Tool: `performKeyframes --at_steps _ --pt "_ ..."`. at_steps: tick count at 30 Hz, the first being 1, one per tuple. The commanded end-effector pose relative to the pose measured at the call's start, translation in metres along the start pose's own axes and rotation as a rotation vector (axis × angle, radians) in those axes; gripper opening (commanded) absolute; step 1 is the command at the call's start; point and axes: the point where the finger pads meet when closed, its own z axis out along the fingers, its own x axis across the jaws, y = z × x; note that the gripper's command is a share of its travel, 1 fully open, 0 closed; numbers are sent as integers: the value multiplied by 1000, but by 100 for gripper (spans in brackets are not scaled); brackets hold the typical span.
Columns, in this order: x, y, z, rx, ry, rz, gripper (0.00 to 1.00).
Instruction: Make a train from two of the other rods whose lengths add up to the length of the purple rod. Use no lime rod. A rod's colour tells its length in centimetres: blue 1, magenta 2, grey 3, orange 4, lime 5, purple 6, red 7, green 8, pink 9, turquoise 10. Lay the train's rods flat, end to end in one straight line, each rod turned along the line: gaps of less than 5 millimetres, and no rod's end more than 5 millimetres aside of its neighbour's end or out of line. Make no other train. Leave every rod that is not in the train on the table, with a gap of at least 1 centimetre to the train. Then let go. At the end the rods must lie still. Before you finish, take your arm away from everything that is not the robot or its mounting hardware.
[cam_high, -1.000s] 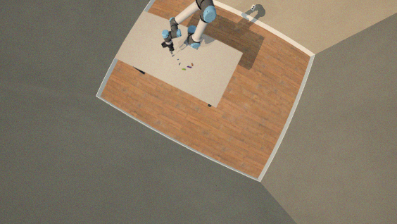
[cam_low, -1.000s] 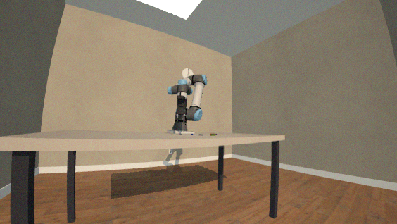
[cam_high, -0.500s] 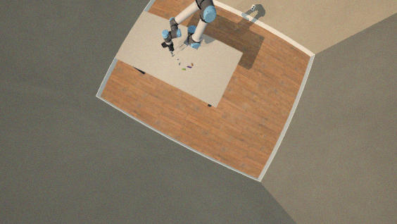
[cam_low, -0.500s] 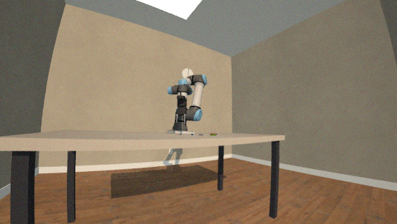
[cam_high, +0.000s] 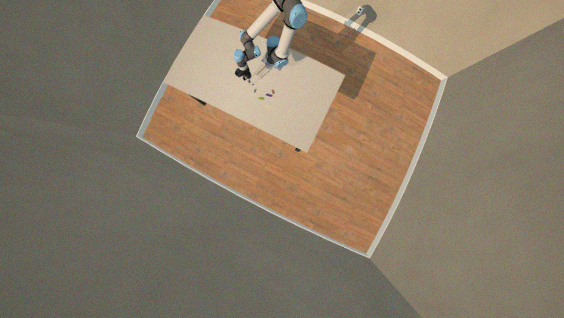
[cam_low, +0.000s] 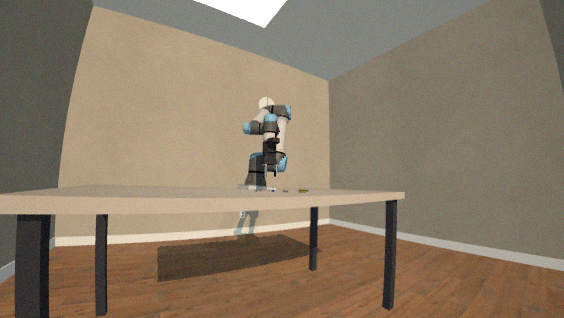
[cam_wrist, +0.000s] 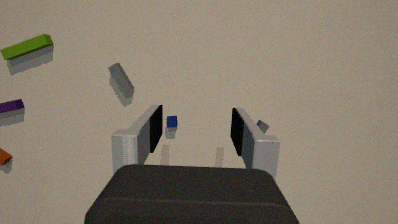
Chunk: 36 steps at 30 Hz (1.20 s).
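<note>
In the wrist view my gripper is open wide, with nothing held, above the table. A small blue rod lies on the table just inside my left finger. One grey rod lies slanted further out to the left. A second grey rod peeks out behind my right finger, mostly hidden. The purple rod and an orange rod are cut off at the left edge. In the overhead view my gripper is near the table's middle, apart from the purple rod.
A lime rod lies at the upper left of the wrist view and shows in the overhead view. The arm's base stands on the table close behind the rods.
</note>
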Motion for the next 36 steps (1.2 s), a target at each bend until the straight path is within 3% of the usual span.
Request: performKeyframes --at_steps 1,10,17,18,36 --pt "-24 -9 3 1 1 -168 100" --pt "-74 -20 11 1 0 -486 100" --pt "-80 -20 12 1 0 -526 100" --pt "-80 -20 12 1 0 -526 54" --pt "-80 -20 12 1 0 -526 54"
